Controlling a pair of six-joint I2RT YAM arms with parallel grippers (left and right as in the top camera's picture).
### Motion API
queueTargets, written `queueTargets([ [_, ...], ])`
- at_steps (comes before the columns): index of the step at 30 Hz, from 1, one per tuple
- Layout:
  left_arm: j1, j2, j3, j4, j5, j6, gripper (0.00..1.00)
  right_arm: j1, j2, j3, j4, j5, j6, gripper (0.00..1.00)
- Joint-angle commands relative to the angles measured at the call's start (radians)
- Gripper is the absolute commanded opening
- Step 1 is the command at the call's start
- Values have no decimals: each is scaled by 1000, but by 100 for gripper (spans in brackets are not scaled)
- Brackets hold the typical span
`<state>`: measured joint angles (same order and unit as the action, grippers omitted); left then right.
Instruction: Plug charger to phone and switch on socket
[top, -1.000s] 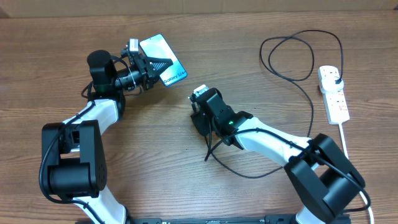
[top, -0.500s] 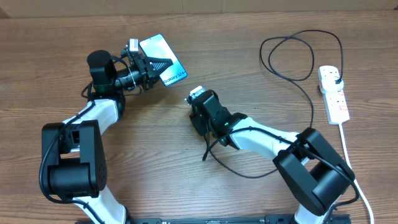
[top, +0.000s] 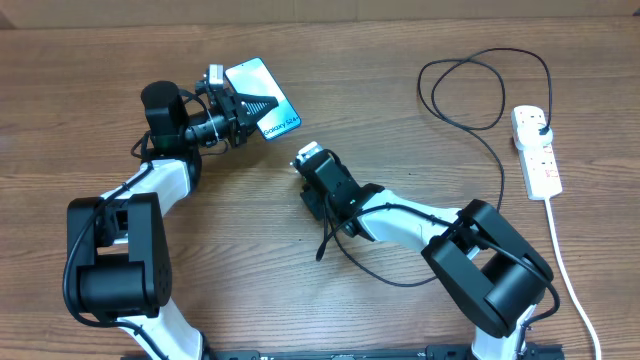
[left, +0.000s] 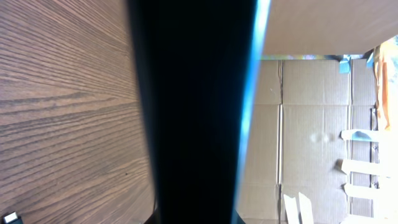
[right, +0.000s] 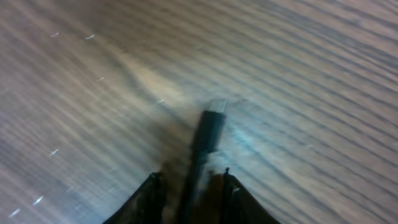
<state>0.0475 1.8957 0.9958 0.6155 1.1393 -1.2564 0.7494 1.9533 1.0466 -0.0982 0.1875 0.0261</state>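
My left gripper is shut on the phone and holds it tilted above the table at the back left, with the light blue screen up. In the left wrist view the phone shows edge-on as a dark slab with a blue edge. My right gripper is closing on the charger cable just behind its connector tip. The tip pokes out past the fingers and sits just above the wood, a short way right of and below the phone. The charger's plug end sits in the white socket at the far right.
The black cable trails from under my right arm, runs right and loops at the back right before it reaches the socket. The socket's thick white cord runs down the right edge. Cardboard boxes stand beyond the table.
My right gripper has moved down and a little to the left. The left gripper and the phone have stayed almost still.
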Motion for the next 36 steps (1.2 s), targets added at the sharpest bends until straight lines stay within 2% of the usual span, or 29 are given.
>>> queueTargets([
  [1,-1,-25,20,10,3,31,4,-19,18,17,4,17,11,26],
  [6,-1,-25,20,10,3,31,4,-19,36,17,4,-14,24,16],
  [10,-1,-25,19,10,3,31,4,-20,40,20,2,-51,56,4],
  [14,-1,-25,19,10,3,31,4,-20,40,57,-49,-105,60,4],
  [17,-1,-25,20,10,6,32,4,-27,32,117,-155,-124,135,4],
  [22,-1,-25,19,-3,15,50,4,-66,-46,188,-325,-321,192,4],
  [30,-3,-26,19,-42,63,67,4,-204,-270,166,-365,-762,237,4],
  [36,-18,-26,19,-43,95,56,4,-263,-396,121,-423,-812,236,4],
])
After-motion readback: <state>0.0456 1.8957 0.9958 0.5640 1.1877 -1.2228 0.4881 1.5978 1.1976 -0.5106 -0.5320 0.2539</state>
